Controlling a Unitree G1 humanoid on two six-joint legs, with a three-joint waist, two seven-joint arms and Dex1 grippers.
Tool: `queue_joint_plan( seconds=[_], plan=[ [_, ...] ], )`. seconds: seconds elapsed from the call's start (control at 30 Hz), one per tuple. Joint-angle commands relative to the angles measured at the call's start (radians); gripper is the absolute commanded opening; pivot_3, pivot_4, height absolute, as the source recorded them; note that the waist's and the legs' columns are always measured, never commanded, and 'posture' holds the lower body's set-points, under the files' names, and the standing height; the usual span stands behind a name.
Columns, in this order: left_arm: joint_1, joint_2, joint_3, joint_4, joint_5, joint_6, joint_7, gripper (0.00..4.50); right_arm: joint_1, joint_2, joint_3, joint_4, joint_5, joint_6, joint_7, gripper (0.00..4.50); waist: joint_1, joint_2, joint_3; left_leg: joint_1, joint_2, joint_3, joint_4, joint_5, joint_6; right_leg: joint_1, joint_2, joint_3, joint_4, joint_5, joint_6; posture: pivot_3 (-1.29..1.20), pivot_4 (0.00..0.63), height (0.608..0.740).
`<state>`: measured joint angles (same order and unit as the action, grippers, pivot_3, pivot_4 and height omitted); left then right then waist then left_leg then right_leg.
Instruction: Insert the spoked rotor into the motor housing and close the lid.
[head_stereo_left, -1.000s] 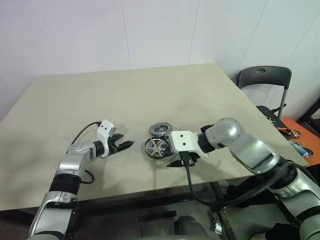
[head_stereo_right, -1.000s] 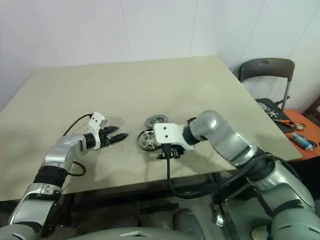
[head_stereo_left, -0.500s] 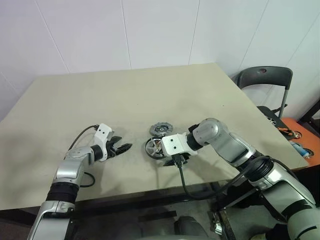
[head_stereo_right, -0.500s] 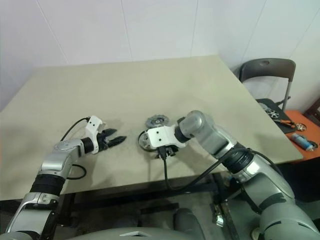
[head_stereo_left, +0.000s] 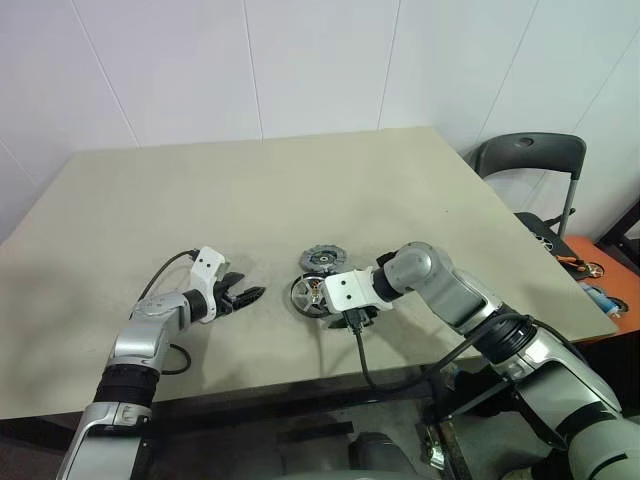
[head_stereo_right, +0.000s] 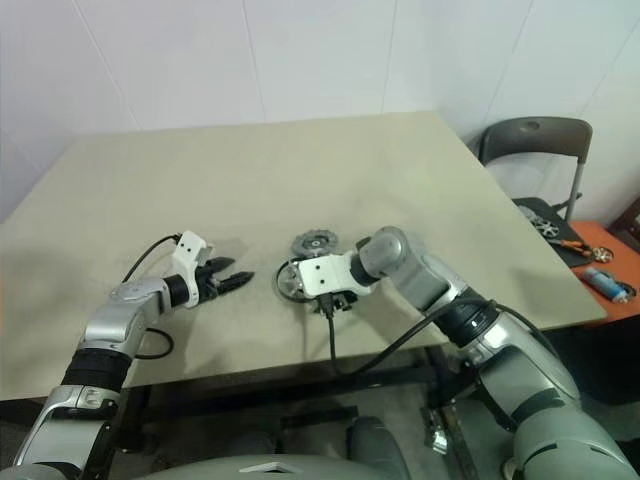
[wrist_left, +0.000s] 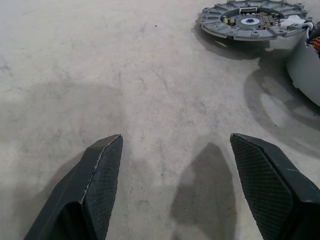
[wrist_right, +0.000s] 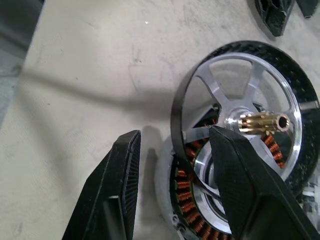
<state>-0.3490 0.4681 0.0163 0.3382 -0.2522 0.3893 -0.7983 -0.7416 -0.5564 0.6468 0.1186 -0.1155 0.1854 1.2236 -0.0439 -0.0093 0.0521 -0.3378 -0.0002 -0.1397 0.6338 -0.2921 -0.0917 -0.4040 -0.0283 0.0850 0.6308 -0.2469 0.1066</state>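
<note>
My right gripper (wrist_right: 172, 192) has sunk toward the housing (head_stereo_left: 306, 297) at the table's (head_stereo_left: 150, 200) near middle, open around the tilted rotor's (wrist_right: 250, 120) rim over the windings; seating begins; left gripper (wrist_left: 175, 190) waits apart; lid (head_stereo_left: 322, 259) just behind.

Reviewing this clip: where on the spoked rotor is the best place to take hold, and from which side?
Grip the spoked rotor by its black outer rim, coming from above. It sits tilted over the motor housing, so the raised edge gives the right gripper a purchase, probably.
</note>
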Motion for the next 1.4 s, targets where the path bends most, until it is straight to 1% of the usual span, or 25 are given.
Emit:
queue_joint_plan(
  seconds=[0.03, 0.13, 0.27, 0.37, 0.4, 0.53, 0.6, 0.7, 0.77, 0.83, 0.9, 0.97, 1.0, 1.17, 1.3, 1.4],
  plan=[
    [-0.006, 0.002, 0.012, -0.027, -0.006, 0.000, 0.003, 3.64, -0.008, 0.020, -0.033, 0.017, -0.016, -0.033, -0.016, 2.24, 0.000, 0.000, 0.000, 0.000, 0.000, 0.000, 0.000, 0.000, 0.000, 0.000, 0.000, 0.000, 0.000, 0.000, 0.000, 0.00, 0.000, 0.740],
    [-0.002, 0.002, 0.012, -0.031, -0.007, 0.000, 0.004, 3.64, -0.010, 0.033, -0.035, 0.046, -0.040, -0.071, -0.042, 1.64, -0.001, 0.000, 0.000, 0.000, 0.000, 0.000, 0.000, 0.000, 0.000, 0.000, 0.000, 0.000, 0.000, 0.000, 0.000, 0.00, 0.000, 0.740],
    [0.003, 0.002, 0.014, -0.035, -0.007, 0.000, 0.007, 3.64, -0.017, 0.049, -0.049, 0.065, -0.047, -0.077, -0.049, 0.32, -0.002, 0.000, 0.000, 0.000, 0.000, 0.000, 0.000, 0.000, 0.000, 0.000, 0.000, 0.000, 0.001, 0.000, 0.000, 0.00, 0.000, 0.740],
    [0.006, 0.001, 0.014, -0.040, -0.008, 0.002, 0.012, 3.64, -0.019, 0.055, -0.057, 0.071, -0.050, -0.082, -0.044, 0.32, -0.002, 0.000, 0.000, 0.001, 0.000, 0.000, 0.000, 0.000, 0.000, 0.000, 0.000, 0.000, 0.001, 0.000, -0.001, 0.00, 0.000, 0.740],
    [0.007, 0.001, 0.014, -0.042, -0.008, 0.003, 0.013, 3.64, -0.018, 0.057, -0.061, 0.072, -0.050, -0.084, -0.044, 0.15, -0.002, 0.000, 0.000, 0.001, 0.000, 0.000, 0.000, 0.000, 0.000, 0.000, 0.001, 0.000, 0.001, 0.000, -0.001, 0.00, 0.000, 0.740],
    [0.009, -0.001, 0.014, -0.046, -0.009, 0.003, 0.018, 3.64, -0.015, 0.062, -0.069, 0.062, -0.053, -0.077, -0.041, 0.15, -0.002, 0.000, 0.000, 0.001, 0.000, 0.000, 0.000, 0.000, 0.000, 0.000, 0.000, 0.000, 0.001, 0.001, -0.001, 0.00, 0.000, 0.740],
    [0.008, -0.002, 0.014, -0.045, -0.009, 0.003, 0.020, 3.64, -0.012, 0.065, -0.075, 0.046, -0.040, -0.034, -0.027, 0.15, -0.002, 0.000, 0.000, 0.001, 0.000, 0.000, 0.000, 0.000, 0.000, 0.000, 0.000, 0.000, 0.001, 0.001, -0.001, 0.00, 0.000, 0.740],
    [0.007, -0.003, 0.014, -0.045, -0.009, 0.003, 0.021, 3.64, -0.010, 0.082, -0.103, -0.001, 0.017, 0.086, 0.009, 0.15, -0.001, 0.000, 0.000, 0.001, 0.000, 0.000, 0.000, 0.000, 0.000, 0.000, 0.000, 0.000, 0.001, 0.001, -0.001, 0.00, 0.000, 0.740],
    [0.006, -0.004, 0.014, -0.045, -0.010, 0.004, 0.021, 3.64, -0.018, 0.110, -0.145, -0.044, 0.086, 0.218, 0.022, 0.15, -0.001, 0.000, 0.000, 0.001, 0.000, 0.000, 0.000, 0.000, -0.001, 0.000, 0.000, 0.000, 0.001, 0.001, -0.001, 0.00, 0.000, 0.740],
    [0.005, -0.008, 0.014, -0.045, -0.011, 0.005, 0.024, 3.64, -0.039, 0.150, -0.219, -0.105, 0.201, 0.429, 0.030, 0.15, -0.001, 0.000, 0.000, 0.000, 0.000, -0.001, 0.000, 0.000, -0.001, 0.000, 0.000, 0.000, 0.001, 0.001, -0.001, 0.00, 0.000, 0.740],
    [0.005, -0.010, 0.014, -0.048, -0.012, 0.007, 0.025, 3.64, -0.058, 0.180, -0.281, -0.147, 0.286, 0.585, 0.019, 0.15, 0.000, 0.000, 0.000, 0.000, 0.000, -0.001, 0.000, 0.000, 0.000, -0.001, 0.000, 0.000, 0.001, 0.001, -0.001, 0.00, 0.000, 0.740],
    [0.004, -0.010, 0.014, -0.048, -0.012, 0.009, 0.024, 3.64, -0.063, 0.193, -0.316, -0.174, 0.336, 0.680, -0.002, 0.15, 0.000, 0.000, 0.000, 0.000, 0.000, -0.001, 0.000, 0.000, 0.000, -0.001, 0.000, 0.000, 0.001, 0.001, -0.001, 0.00, 0.000, 0.740],
    [0.003, -0.010, 0.014, -0.047, -0.012, 0.008, 0.023, 3.64, -0.057, 0.188, -0.316, -0.187, 0.346, 0.698, -0.010, 0.15, 0.002, 0.000, 0.000, 0.000, 0.000, -0.001, 0.000, 0.000, -0.001, 0.000, 0.000, 0.000, 0.001, 0.001, -0.001, 0.00, 0.000, 0.740],
    [-0.017, -0.004, 0.014, -0.026, -0.004, 0.004, 0.017, 3.64, 0.035, 0.111, -0.207, -0.242, 0.276, 0.591, -0.049, 0.15, 0.005, 0.000, 0.000, 0.000, 0.000, -0.001, 0.000, 0.000, 0.000, 0.000, 0.000, -0.001, 0.000, 0.000, -0.001, 0.00, 0.000, 0.740],
    [-0.028, -0.001, 0.013, -0.012, 0.000, -0.003, 0.012, 3.64, 0.045, 0.096, -0.191, -0.231, 0.264, 0.551, -0.075, 0.15, -0.003, 0.001, 0.000, -0.001, 0.000, -0.001, 0.000, 0.000, 0.000, -0.001, 0.000, 0.000, 0.001, 0.000, -0.001, 0.00, 0.000, 0.740],
    [-0.031, -0.001, 0.011, -0.006, 0.003, -0.008, 0.010, 3.64, 0.048, 0.075, -0.157, -0.178, 0.194, 0.444, -0.108, 0.15, -0.002, 0.000, 0.000, 0.000, 0.000, -0.001, 0.000, 0.000, 0.000, -0.001, 0.001, 0.000, 0.001, 0.000, 0.000, 0.00, 0.000, 0.740]
  ],
)
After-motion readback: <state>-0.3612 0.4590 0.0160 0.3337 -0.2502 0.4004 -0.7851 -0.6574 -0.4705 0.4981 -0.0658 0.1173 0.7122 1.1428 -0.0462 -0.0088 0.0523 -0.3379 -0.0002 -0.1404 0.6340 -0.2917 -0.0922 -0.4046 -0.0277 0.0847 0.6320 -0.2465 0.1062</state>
